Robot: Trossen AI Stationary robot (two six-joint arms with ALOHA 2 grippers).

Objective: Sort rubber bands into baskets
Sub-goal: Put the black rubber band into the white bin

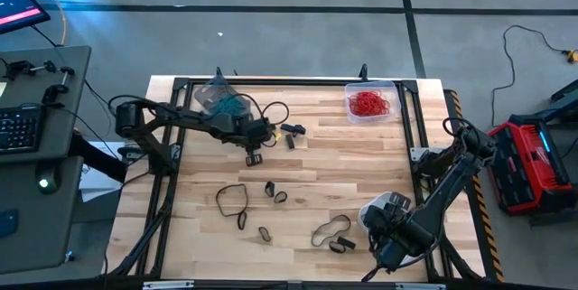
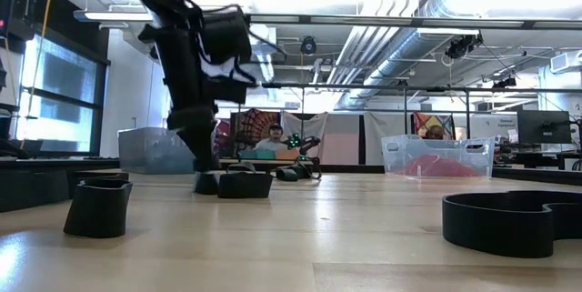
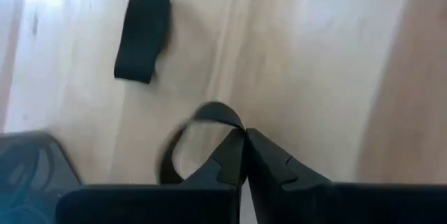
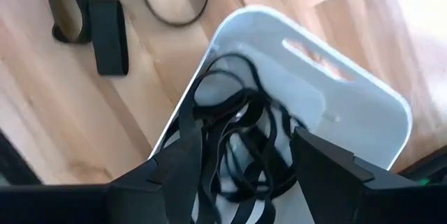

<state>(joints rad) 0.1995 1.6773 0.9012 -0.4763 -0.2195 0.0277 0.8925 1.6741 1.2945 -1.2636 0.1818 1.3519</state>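
- Near the grey-tinted basket [image 1: 219, 97], which holds a tangle of teal-blue bands [image 1: 228, 104], the left gripper [image 1: 254, 156] is down at the wooden table [image 1: 298, 177], its fingers [image 3: 227, 160] pressed together, pinching a wide black band [image 3: 202, 123] that stands as a curled loop
- Beside that pinched loop lies another short black band [image 3: 143, 35], flat and folded
- Farther from the grey-tinted basket, black loops [image 1: 233, 201] lie scattered over the table's middle, some thin and long, some short and thick
- At the far corner from it, the clear basket [image 1: 372, 100] holds the red bands [image 1: 368, 103]
- Diagonally across the table, the right gripper [image 4: 244, 165] hangs with fingers spread over the whitish basket [image 4: 349, 91], which holds thin black bands [image 4: 237, 126]
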